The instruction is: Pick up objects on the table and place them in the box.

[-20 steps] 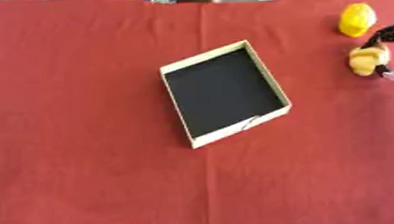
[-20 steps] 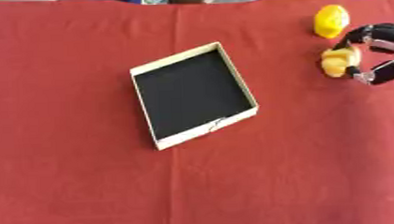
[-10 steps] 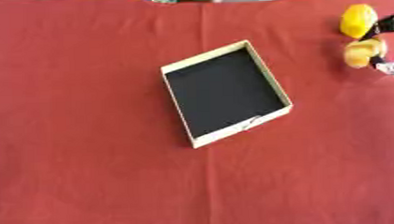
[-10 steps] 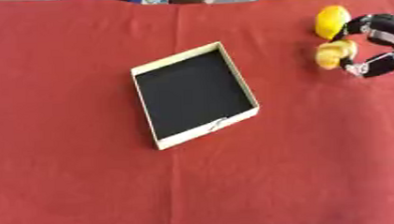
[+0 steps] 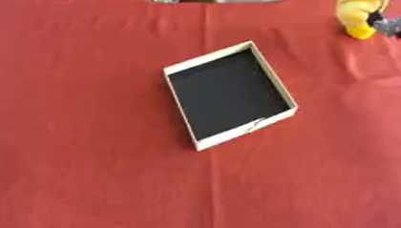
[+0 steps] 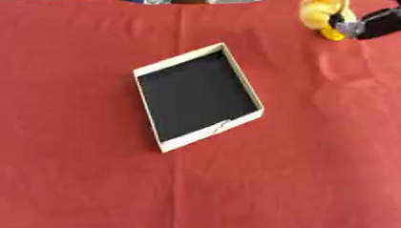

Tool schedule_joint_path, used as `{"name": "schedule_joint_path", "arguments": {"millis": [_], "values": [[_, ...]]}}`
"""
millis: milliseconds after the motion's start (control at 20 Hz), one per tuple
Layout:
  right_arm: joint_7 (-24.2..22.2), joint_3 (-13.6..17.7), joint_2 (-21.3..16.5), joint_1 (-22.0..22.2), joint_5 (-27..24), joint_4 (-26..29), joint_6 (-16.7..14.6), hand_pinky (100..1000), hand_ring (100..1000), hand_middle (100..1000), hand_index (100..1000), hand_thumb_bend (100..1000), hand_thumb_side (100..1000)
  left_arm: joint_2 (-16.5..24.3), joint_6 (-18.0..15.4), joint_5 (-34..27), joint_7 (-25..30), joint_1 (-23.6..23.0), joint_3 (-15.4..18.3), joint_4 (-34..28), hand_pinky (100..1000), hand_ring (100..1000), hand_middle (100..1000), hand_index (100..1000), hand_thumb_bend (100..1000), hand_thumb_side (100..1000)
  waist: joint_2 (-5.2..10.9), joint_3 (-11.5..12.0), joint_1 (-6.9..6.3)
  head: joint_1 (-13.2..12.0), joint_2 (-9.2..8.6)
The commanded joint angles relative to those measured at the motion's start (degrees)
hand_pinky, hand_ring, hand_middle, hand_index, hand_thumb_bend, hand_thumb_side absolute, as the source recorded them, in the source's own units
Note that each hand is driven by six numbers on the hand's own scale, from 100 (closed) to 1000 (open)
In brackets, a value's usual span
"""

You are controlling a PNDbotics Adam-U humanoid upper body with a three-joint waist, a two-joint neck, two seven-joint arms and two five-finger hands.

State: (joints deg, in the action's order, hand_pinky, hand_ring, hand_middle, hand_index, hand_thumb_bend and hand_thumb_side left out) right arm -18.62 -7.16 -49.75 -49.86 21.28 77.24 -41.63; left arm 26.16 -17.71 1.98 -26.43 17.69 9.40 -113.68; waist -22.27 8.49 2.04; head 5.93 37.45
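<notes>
Yellow object (image 6: 324, 12) is held up near the far right corner of the red table (image 6: 72, 187), the right hand (image 6: 376, 21) curled around it, the empty box (image 6: 196, 97) lying mid-table.

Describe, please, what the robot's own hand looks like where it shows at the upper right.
Only part of the right hand shows at the right edge: black fingers with grey or silvery segments. No cables or markings can be made out. The left hand is out of view.

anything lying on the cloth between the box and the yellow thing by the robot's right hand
Nothing: in the right eye view only bare red cloth lies between the box and the yellow object at the right hand.
</notes>
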Motion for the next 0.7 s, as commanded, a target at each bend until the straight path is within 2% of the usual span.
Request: {"name": "schedule_joint_path", "arguments": {"millis": [50,200,350,500,700], "values": [[-5.1,-4.0,0.5,-3.3,-5.0,5.6,-0.2,804,779,498,579,100,100,0.9,0.0,-0.4,0.3,0.7,0.1,-0.9,834,836,678,813,100,680,1.51,0.2,-0.01,0.4,-0.26],[-10.7,-7.5,5.1,-6.7,-8.0,6.8,0.5,806,785,504,587,100,100,0.8,0.0,-0.6,0.4,0.7,0.0,-0.9,834,836,678,813,100,680,1.63,0.5,-0.02,0.6,-0.21],[-14.8,-9.8,9.1,-9.0,-8.6,5.6,1.3,805,788,510,593,100,100,0.6,0.0,-0.7,0.5,0.7,0.0,-0.9,834,836,677,812,100,683,1.65,0.7,-0.03,0.6,-0.13],[-16.2,-11.3,12.6,-9.9,-5.8,2.7,1.2,804,791,514,596,100,100,0.4,0.1,-0.9,0.6,0.7,-0.1,-0.9,834,836,677,812,100,686,1.64,0.8,0.05,0.7,-0.06],[-15.4,-11.9,17.2,-9.7,0.5,-2.8,0.1,804,797,517,599,100,100,0.1,0.1,-1.1,0.8,0.8,-0.2,-0.9,834,836,676,811,100,688,1.53,1.2,0.01,1.0,-0.06]]}}
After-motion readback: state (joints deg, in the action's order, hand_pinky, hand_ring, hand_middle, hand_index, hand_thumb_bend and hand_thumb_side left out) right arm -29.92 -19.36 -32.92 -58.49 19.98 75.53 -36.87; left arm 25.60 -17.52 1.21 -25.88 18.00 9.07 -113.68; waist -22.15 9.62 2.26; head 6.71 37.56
